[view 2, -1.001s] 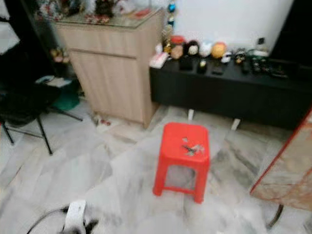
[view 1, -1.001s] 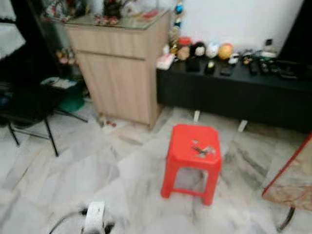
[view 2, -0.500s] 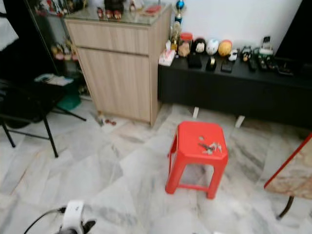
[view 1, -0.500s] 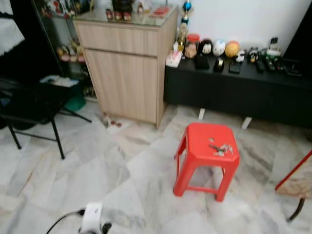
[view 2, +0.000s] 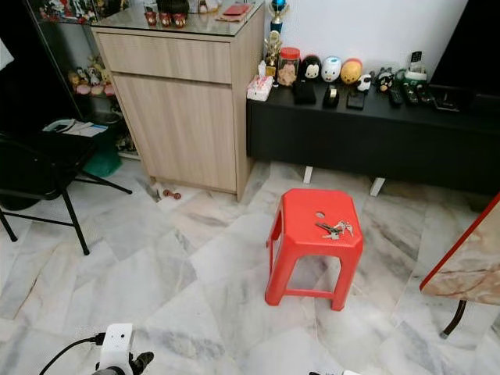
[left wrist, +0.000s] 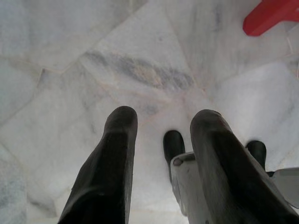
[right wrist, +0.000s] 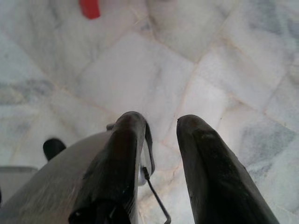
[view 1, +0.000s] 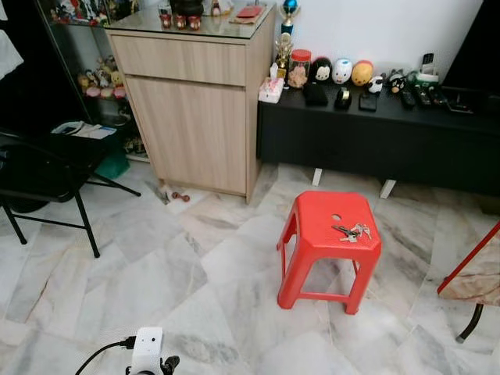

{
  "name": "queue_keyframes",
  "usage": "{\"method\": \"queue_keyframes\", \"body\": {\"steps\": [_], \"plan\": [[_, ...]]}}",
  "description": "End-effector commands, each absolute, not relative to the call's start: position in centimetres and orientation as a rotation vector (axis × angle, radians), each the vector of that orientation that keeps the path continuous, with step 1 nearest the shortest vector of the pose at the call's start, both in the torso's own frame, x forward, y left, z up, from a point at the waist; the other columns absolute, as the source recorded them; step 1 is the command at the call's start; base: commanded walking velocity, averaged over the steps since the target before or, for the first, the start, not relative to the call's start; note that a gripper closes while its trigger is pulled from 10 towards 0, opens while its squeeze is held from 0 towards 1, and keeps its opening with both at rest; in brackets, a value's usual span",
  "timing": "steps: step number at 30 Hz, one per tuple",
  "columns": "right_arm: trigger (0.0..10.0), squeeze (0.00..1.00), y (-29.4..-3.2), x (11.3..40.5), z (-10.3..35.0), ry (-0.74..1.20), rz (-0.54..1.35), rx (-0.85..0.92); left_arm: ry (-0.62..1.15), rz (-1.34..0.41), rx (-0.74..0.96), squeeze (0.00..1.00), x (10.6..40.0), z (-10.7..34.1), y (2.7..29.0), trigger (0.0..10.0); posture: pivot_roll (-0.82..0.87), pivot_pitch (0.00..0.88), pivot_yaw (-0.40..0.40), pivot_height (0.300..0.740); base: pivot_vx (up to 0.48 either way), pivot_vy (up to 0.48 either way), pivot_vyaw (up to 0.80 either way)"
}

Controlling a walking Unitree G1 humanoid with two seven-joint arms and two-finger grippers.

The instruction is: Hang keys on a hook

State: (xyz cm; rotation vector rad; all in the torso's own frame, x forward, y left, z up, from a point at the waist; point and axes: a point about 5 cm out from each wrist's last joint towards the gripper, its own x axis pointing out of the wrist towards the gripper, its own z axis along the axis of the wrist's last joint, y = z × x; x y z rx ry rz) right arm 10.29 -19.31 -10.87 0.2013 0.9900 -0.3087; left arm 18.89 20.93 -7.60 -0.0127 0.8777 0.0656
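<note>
Meanwhile keys (view 1: 352, 231) on red stool (view 1: 312, 234) (right side), seemingly well apart from both empty, parted pincers (left wrist: 161, 123) (right wrist: 159, 122).

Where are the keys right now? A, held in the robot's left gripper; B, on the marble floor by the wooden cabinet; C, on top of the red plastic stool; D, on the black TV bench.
C: the keys lie loose on the seat of the red stool, which stands on the floor in front of the black bench.
</note>
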Motion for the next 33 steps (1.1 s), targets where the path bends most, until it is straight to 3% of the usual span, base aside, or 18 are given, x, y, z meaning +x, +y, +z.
{"method": "queue_keyframes", "body": {"steps": [1,4,6,7,8,25,33], "plan": [[10.0,0.00,-19.4,10.3,-10.8,0.960,-0.336,0.210,0.870,0.080,-0.023,0.00,19.0,-7.5,21.0,10.0,-0.02,0.000,-0.001,0.740,0.000,0.000,0.00],[10.0,0.00,-19.4,10.6,-10.5,0.914,-0.335,0.220,0.871,0.077,-0.019,0.00,19.0,-7.5,21.1,10.0,-0.04,0.000,0.012,0.740,0.000,0.000,0.00],[10.0,0.00,-21.4,21.7,-5.1,0.562,-0.309,0.163,0.870,0.072,-0.015,0.00,19.0,-7.5,21.1,10.0,-0.05,0.000,0.014,0.740,0.000,0.000,0.00],[10.0,0.00,-21.4,21.7,-5.1,0.562,-0.309,0.163,0.870,0.072,-0.015,0.00,19.0,-7.5,21.1,10.0,-0.05,0.000,0.014,0.740,0.000,0.000,0.00],[10.0,0.00,-22.0,24.1,-3.1,0.452,-0.297,0.141,0.869,0.070,-0.011,0.00,19.0,-7.5,21.2,10.0,-0.05,0.000,0.011,0.740,0.000,0.000,0.00],[10.0,0.00,-22.8,28.1,2.5,0.130,-0.259,-0.010,0.852,0.088,-0.019,0.00,19.2,-7.4,21.3,10.0,-0.05,0.000,0.016,0.740,0.000,0.000,0.00],[10.0,0.00,-23.1,26.4,2.2,0.100,-0.318,-0.043,0.853,0.100,-0.019,0.00,19.1,-7.4,21.3,10.0,-0.05,0.000,0.011,0.740,0.000,0.000,0.00]]}}
